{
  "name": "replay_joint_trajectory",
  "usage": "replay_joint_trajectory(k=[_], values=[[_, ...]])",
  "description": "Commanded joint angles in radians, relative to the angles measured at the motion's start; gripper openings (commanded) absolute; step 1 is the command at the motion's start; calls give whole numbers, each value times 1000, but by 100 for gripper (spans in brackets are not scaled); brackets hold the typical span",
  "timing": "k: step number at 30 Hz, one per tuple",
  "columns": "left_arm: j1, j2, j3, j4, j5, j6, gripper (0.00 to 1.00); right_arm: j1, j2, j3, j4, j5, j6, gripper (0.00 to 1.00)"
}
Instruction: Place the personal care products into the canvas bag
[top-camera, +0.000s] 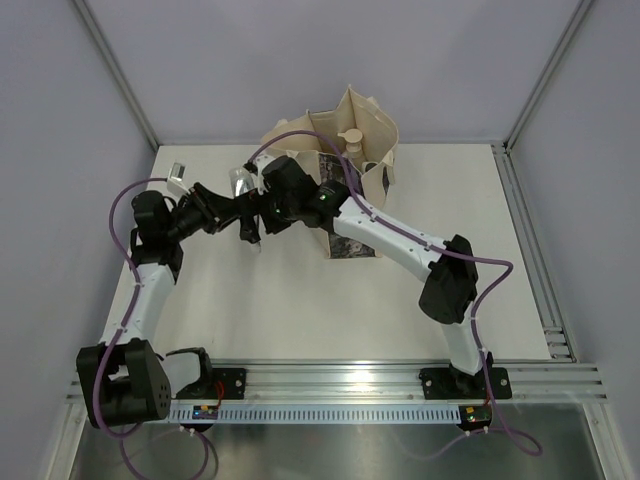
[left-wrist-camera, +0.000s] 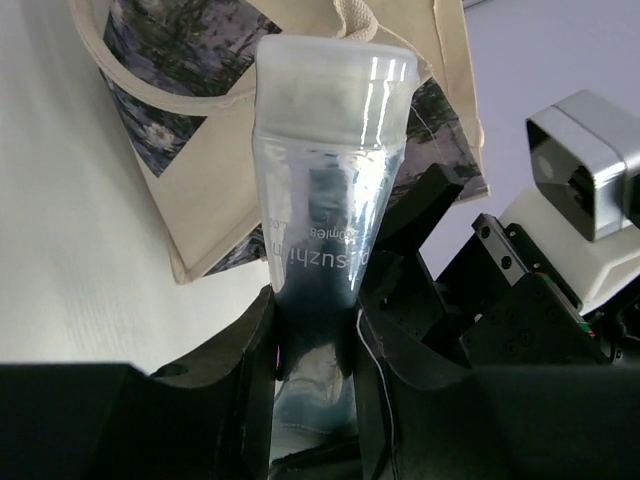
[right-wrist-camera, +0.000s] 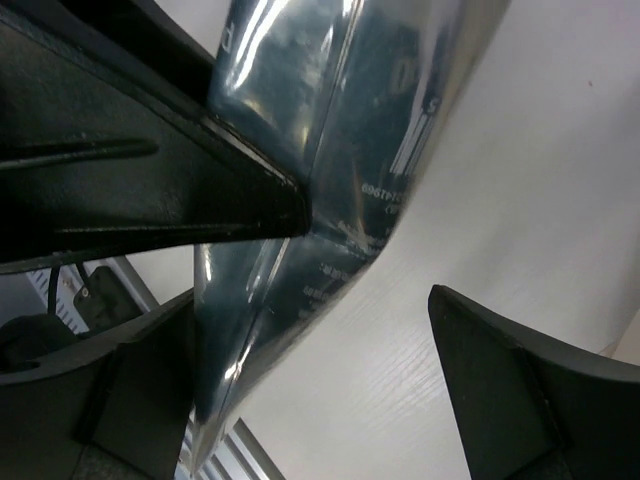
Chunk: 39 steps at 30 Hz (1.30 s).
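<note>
My left gripper (left-wrist-camera: 315, 310) is shut on the silver tube (left-wrist-camera: 330, 190), whose frosted cap points toward the canvas bag (left-wrist-camera: 190, 250). In the top view the left gripper (top-camera: 238, 216) holds the tube (top-camera: 240, 182) above the table, just left of the cream bag (top-camera: 375, 130). A beige pump bottle (top-camera: 348, 140) stands inside the bag. My right gripper (top-camera: 262, 222) meets the left one at the tube. In the right wrist view its jaws stand open (right-wrist-camera: 315, 300) with the tube's body (right-wrist-camera: 330, 150) against its left finger (right-wrist-camera: 140, 400).
The left arm's wrist camera is over the back left of the white table (top-camera: 300, 310). The bag's dark printed panel (top-camera: 350, 245) faces the front. Grey walls and metal rails (top-camera: 535, 250) bound the table.
</note>
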<state>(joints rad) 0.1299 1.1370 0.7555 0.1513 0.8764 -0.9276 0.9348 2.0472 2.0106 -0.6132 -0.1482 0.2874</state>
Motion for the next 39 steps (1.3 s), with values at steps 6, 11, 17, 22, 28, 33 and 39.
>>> replay_joint_trajectory(k=[6, 11, 17, 22, 28, 33, 39], values=[[2, -59, -28, 237, 16, -201, 33, 29, 2, 62, 121, 137, 12, 75], [2, -68, -24, 217, -22, -211, 40, 29, -22, 28, 161, 115, 9, 48], [2, -54, -33, 310, -14, -273, 65, 27, -38, 28, 168, 125, -10, 35], [2, -54, -25, 344, -10, -298, 88, 7, -61, 40, 187, 61, 2, 18], [2, -72, 31, 167, -17, -159, 99, -73, -90, 82, 220, -94, 12, 6], [5, -98, 106, -25, -80, 7, 99, -142, -119, 128, 227, -253, -24, 2], [5, -114, 146, -68, -119, 82, 99, -221, -136, 183, 218, -366, -54, 0]])
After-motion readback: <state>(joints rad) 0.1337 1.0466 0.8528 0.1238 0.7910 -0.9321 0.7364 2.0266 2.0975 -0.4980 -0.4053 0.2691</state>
